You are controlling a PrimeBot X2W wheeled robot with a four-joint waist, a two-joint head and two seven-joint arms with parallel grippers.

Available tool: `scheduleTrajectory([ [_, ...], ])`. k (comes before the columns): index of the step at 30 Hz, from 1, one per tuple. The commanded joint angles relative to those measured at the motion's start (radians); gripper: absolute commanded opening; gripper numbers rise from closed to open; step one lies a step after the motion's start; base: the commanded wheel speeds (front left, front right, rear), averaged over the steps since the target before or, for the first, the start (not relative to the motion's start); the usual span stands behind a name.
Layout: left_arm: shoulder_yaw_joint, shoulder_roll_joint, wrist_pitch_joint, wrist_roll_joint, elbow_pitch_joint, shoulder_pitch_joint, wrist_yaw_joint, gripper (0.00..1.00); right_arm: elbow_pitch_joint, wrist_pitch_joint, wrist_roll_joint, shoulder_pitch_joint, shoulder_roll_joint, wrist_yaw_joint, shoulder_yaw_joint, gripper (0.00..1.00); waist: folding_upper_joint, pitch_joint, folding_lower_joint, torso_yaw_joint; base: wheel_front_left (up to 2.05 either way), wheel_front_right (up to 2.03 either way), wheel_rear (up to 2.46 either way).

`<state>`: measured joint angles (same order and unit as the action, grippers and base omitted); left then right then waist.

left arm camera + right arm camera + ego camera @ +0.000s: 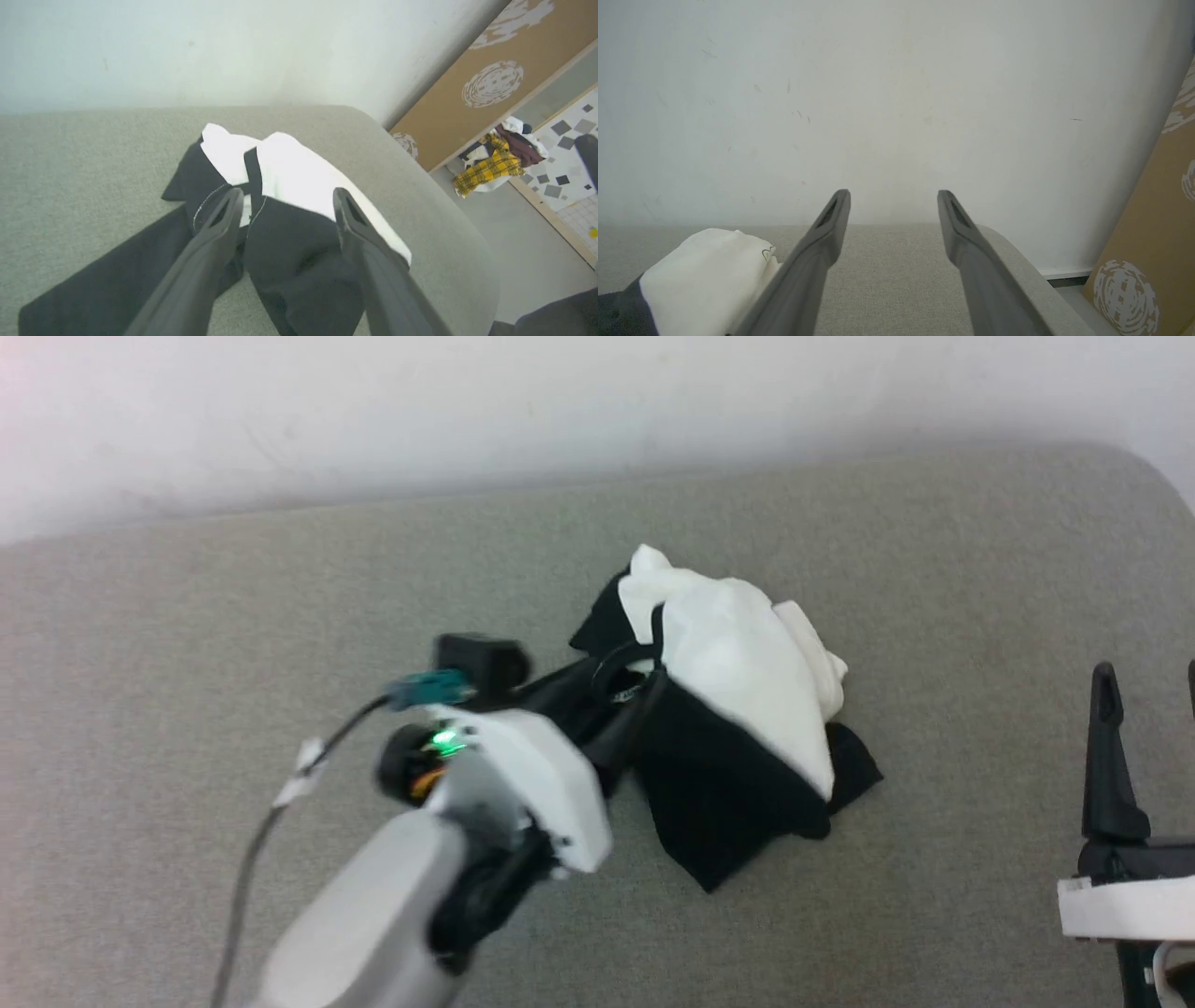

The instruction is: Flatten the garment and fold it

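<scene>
The garment [728, 709] lies crumpled in a heap in the middle of the grey cushion [187, 644], white body on top, black parts below and at the left. In the left wrist view the garment [299, 172] sits just under my left gripper [288, 198]. That gripper is open, its fingers spread over the black cloth, and a black sleeve [117, 275] trails to the lower left. My right gripper [1150, 686] stands open well to the right of the heap, fingers pointing up. In the right wrist view it [893, 196] holds nothing, and the garment's white part [705, 266] shows at the lower left.
A white wall [560, 411] runs behind the cushion, whose right end is rounded [444, 205]. Beyond that end stand a brown board with white prints [490, 84] and a pile of clothes [490, 163] on the floor. A cable [280, 793] hangs off my left wrist.
</scene>
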<state>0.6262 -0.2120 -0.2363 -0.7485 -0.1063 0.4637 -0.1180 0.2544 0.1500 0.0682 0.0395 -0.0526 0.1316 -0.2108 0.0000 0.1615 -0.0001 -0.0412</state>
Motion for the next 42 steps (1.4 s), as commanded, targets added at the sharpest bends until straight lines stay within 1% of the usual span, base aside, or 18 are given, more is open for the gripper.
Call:
scheduleTrajectory([
  [1,-0.032,-0.048,0.002,-0.012,0.077,-0.057,-0.025,1.00,0.000,-0.005,-0.003,0.019,0.002,-0.001,-0.001,1.00,0.0000,-0.059,0.0001,0.036,0.00,0.00,0.00],
  [3,-0.069,-0.090,0.004,-0.026,0.168,-0.113,-0.056,1.00,0.001,-0.010,-0.001,0.031,0.002,-0.001,-0.001,1.00,0.0000,-0.078,0.0001,0.044,0.00,0.00,0.00],
  [5,-0.116,-0.132,0.033,-0.022,0.259,-0.177,-0.099,1.00,0.003,-0.014,0.000,0.044,0.002,-0.001,0.004,1.00,0.0000,-0.094,0.0001,0.048,0.00,0.00,0.00],
  [7,-0.159,-0.173,0.091,0.007,0.342,-0.245,-0.133,1.00,0.007,-0.016,0.001,0.055,0.002,-0.001,0.009,1.00,0.0000,-0.102,0.0001,0.049,0.00,0.00,0.00],
  [8,-0.185,-0.184,0.130,0.017,0.376,-0.283,-0.151,1.00,0.008,-0.016,0.002,0.061,0.002,-0.001,0.010,1.00,0.0000,-0.107,0.0001,0.051,0.00,0.00,0.00],
  [9,-0.202,-0.197,0.173,0.033,0.406,-0.319,-0.157,1.00,0.010,-0.015,0.002,0.068,0.002,-0.001,0.011,1.00,0.0000,-0.111,0.0001,0.053,0.00,0.00,0.00],
  [10,-0.212,-0.211,0.220,0.052,0.432,-0.354,-0.151,1.00,0.012,-0.016,0.002,0.075,0.002,-0.001,0.012,1.00,0.0000,-0.113,0.0001,0.055,0.00,0.00,0.00],
  [13,-0.244,-0.240,0.348,0.103,0.460,-0.469,-0.160,1.00,0.021,-0.020,0.000,0.096,0.002,-0.001,0.019,1.00,0.0000,-0.118,0.0001,0.060,0.00,0.00,0.00],
  [14,-0.252,-0.247,0.387,0.121,0.461,-0.502,-0.165,1.00,0.023,-0.021,0.000,0.103,0.002,-0.001,0.021,1.00,0.0000,-0.119,0.0001,0.061,0.00,0.00,0.00],
  [15,-0.252,-0.247,0.387,0.121,0.461,-0.502,-0.165,1.00,0.023,-0.021,0.000,0.103,0.002,-0.001,0.021,1.00,0.0000,-0.119,0.0001,0.061,0.00,0.00,0.00],
  [18,-0.271,-0.254,0.464,0.177,0.446,-0.596,-0.190,1.00,0.022,-0.020,0.005,0.123,0.002,-0.001,0.029,1.00,0.0000,-0.122,0.0001,0.062,0.00,0.00,0.00],
  [21,-0.295,-0.210,0.490,0.192,0.432,-0.667,-0.209,1.00,0.013,-0.020,0.015,0.144,0.002,-0.001,0.036,1.00,0.0000,-0.127,0.0001,0.066,0.00,0.00,0.00],
  [25,-0.312,-0.161,0.497,0.203,0.417,-0.712,-0.188,1.00,0.005,-0.019,0.023,0.169,0.002,-0.001,0.042,1.00,0.0000,-0.131,0.0001,0.075,0.00,0.00,0.00],
  [29,-0.342,-0.142,0.498,0.228,0.423,-0.696,-0.157,1.00,0.026,-0.045,-0.006,0.136,0.002,-0.001,0.049,1.00,0.0000,-0.109,0.0001,0.083,0.00,0.00,0.00],
  [32,-0.365,-0.136,0.498,0.248,0.426,-0.672,-0.138,1.00,0.041,-0.104,-0.035,0.074,0.002,-0.001,0.080,1.00,0.0000,-0.078,0.0001,0.085,0.00,0.00,0.00],
  [35,-0.376,-0.131,0.498,0.270,0.425,-0.648,-0.122,1.00,0.030,-0.208,-0.039,0.004,-0.001,-0.001,0.108,1.00,0.0000,-0.038,0.0001,0.091,0.00,0.00,0.00],
  [38,-0.380,-0.112,0.498,0.284,0.421,-0.623,-0.109,1.00,-0.013,-0.368,0.000,-0.043,-0.009,-0.001,0.098,1.00,0.0000,-0.001,0.0001,0.106,0.00,0.00,0.00],
  [42,-0.371,-0.086,0.498,0.299,0.408,-0.597,-0.088,1.00,-0.061,-0.581,0.050,-0.073,-0.059,-0.001,0.094,1.00,0.0000,0.046,0.0001,0.136,0.00,0.00,0.00],
])
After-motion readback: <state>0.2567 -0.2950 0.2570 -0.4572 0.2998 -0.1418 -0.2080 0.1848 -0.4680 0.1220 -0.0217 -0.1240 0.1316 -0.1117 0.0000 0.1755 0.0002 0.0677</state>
